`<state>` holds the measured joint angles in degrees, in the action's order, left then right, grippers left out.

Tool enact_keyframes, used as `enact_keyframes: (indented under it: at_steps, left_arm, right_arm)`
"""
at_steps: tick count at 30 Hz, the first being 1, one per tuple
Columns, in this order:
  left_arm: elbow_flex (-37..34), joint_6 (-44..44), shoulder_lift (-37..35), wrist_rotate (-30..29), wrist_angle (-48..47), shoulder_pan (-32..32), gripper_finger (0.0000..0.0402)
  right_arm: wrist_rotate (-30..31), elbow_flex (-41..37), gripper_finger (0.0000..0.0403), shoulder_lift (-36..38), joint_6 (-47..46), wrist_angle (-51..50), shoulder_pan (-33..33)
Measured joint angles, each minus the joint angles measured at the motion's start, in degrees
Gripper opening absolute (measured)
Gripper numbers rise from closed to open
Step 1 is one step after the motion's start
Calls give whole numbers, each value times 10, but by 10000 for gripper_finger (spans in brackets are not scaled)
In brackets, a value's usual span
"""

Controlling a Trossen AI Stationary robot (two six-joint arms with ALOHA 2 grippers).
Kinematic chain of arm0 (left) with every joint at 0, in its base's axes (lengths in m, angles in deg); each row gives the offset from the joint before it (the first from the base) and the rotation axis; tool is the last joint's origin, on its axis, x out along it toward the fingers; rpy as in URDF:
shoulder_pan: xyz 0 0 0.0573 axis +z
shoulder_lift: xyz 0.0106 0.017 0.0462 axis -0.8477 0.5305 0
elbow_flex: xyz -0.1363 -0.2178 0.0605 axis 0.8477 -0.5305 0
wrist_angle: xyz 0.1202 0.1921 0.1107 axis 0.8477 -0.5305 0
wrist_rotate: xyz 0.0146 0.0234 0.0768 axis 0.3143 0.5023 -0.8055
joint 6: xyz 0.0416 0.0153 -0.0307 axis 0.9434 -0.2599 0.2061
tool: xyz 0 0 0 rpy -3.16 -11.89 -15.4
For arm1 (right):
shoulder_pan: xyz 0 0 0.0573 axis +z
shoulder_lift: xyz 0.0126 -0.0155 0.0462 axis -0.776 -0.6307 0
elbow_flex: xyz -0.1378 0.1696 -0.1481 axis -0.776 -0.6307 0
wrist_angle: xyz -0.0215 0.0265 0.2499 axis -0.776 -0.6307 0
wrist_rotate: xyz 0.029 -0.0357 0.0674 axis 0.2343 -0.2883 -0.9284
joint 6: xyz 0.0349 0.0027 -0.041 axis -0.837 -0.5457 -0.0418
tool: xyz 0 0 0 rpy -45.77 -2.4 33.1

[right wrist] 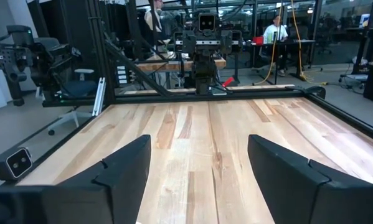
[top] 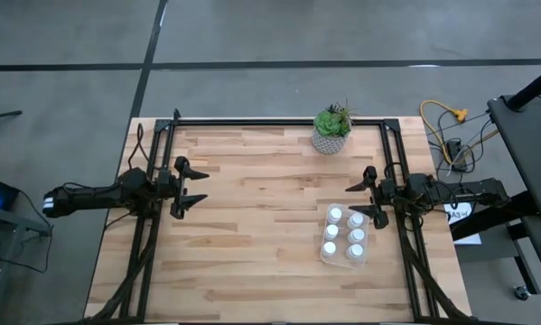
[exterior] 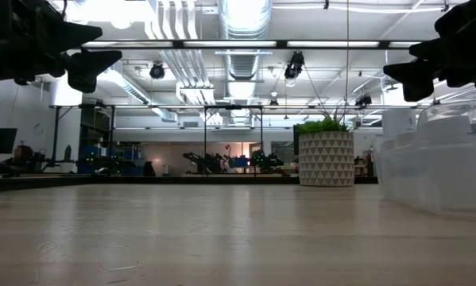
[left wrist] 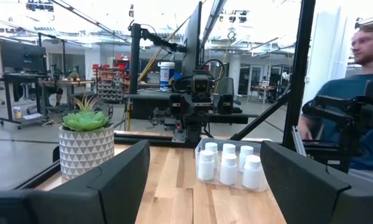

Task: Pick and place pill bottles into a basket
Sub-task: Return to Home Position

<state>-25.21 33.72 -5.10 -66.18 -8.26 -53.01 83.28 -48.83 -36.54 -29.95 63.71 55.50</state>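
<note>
**State**

- Table (top: 252,244): light wood boards, with one arm at each side.
- Left gripper (top: 200,186): over the left part of the table and pointing inward. The fingers are spread wide and nothing is between them. The low view shows it raised well above the board.
- Right gripper (top: 349,200): over the right part of the table and pointing inward, facing the left gripper. The fingers are spread wide and empty. It is also raised well above the board. From above, its tips lie near the far end of the basket.
- Basket (top: 323,258): clear bin standing on the right half of the table, nearer the front edge than the right gripper.
- Bottles (top: 357,236): six, white, capped and upright. All are inside the basket, in two rows of three, close together.
- Plant (top: 331,129): green, in a pale patterned pot. It stands at the far edge of the table, well apart from the basket.
- Person (left wrist: 360,93): seated beyond the right side of the table, seen in the left wrist view.
</note>
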Motion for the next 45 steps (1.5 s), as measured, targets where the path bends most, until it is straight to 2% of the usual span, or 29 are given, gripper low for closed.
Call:
enact_keyframes:
  at_steps: [10,23,37,45]
  left_arm:
    - [0,0,0,0,-1,0,287]
    - [0,0,1,0,0,0,287]
    - [0,0,0,0,0,0,287]
    - [0,0,0,0,-1,0,287]
  right_arm:
    - [0,0,268,0,-1,0,0]
    - [0,0,253,0,0,0,0]
    - [0,0,268,0,-1,0,0]
    - [0,0,259,0,0,0,0]
